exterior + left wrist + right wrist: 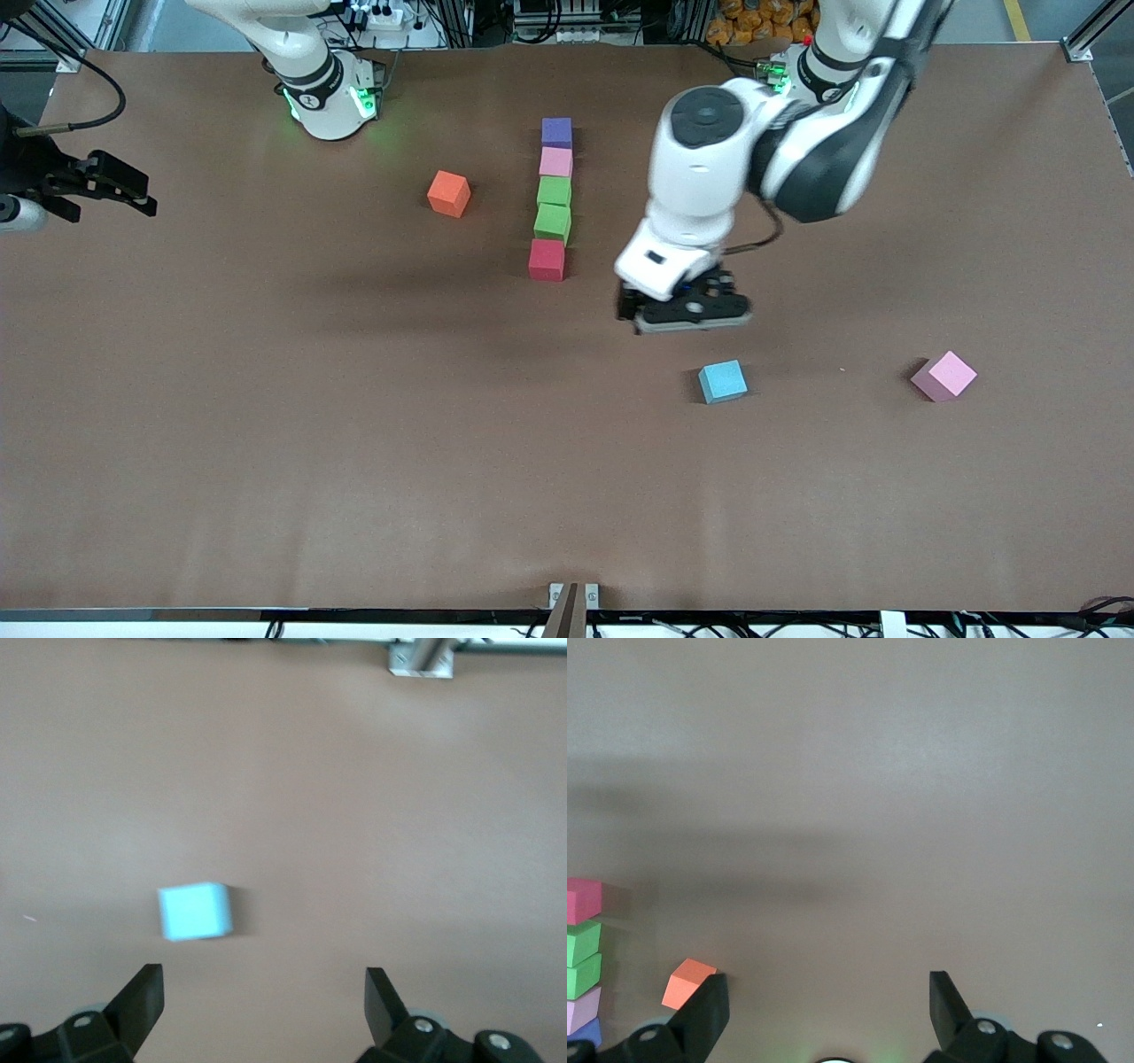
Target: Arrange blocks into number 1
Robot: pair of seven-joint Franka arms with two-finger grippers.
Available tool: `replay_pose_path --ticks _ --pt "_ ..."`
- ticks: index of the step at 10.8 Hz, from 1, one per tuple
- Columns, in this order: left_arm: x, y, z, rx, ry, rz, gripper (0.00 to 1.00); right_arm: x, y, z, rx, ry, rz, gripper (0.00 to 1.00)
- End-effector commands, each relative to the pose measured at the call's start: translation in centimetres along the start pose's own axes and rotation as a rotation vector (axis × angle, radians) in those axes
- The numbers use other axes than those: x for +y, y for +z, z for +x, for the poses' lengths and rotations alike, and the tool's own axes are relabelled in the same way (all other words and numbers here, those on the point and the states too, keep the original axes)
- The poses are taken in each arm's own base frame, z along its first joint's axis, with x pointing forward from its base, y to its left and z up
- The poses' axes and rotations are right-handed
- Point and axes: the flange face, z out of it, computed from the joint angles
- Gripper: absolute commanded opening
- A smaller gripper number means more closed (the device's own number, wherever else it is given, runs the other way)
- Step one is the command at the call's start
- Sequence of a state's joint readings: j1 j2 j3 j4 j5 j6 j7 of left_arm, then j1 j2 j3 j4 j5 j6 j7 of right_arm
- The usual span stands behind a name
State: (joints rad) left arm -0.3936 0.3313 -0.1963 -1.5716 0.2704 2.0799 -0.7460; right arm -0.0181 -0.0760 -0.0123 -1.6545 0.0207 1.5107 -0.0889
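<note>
Light blue foam cube point(723, 381) lies on the brown table point(354, 461); left gripper point(687, 316) hovers high above the table, off to one side of it, jaws wide open and empty; right gripper point(106, 188) waits, jaws open, empty

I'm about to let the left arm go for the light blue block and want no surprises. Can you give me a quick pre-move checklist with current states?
1. left gripper open and empty: ok.
2. light blue block lying free on the table, nothing touching it: ok.
3. Left gripper centred over that block: not ok, it hangs off to one side of it.
4. Column of five blocks, purple block to red block, undisturbed: ok.
5. right gripper open, waiting at the right arm's end: ok.
</note>
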Motion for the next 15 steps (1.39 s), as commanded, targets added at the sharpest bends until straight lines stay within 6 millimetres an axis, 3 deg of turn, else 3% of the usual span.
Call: replay_pose_path --ticks 1,3,5,7,9,11,13,15 --pt "-7.7 -2.4 3.0 -0.034 0.033 0.001 1.0 0.2 -0.5 0.0 0.008 0.012 0.0 1.0" --pt "-14.8 -5.5 4.8 -0.064 -0.019 0.026 1.0 0.2 -0.6 0.1 0.013 0.012 0.0 1.0" --pt "-19.9 -7.9 5.2 -0.096 -0.006 0.052 1.0 0.2 -0.9 0.0 0.02 0.014 -0.001 1.0" --pt "-25.3 -10.3 5.5 -0.136 -0.023 -0.037 1.0 0.1 -2.4 0.0 0.051 0.011 -0.003 1.0" --pt "-26.2 -12.1 4.0 -0.197 -0.021 -0.023 1.0 0.0 -3.3 0.0 0.072 0.011 -0.004 1.0" --pt "-26.9 -15.3 2.5 -0.194 -0.033 -0.02 1.0 0.0 -3.3 0.1 0.071 0.011 -0.004 1.0" --pt "-27.3 -17.0 1.4 -0.209 -0.018 -0.017 1.0 0.0 -3.3 0.0 0.071 0.011 -0.004 1.0" --pt "-27.2 -17.3 0.6 -0.246 -0.005 -0.011 1.0 0.0 -3.3 0.0 0.071 0.011 -0.004 1.0"
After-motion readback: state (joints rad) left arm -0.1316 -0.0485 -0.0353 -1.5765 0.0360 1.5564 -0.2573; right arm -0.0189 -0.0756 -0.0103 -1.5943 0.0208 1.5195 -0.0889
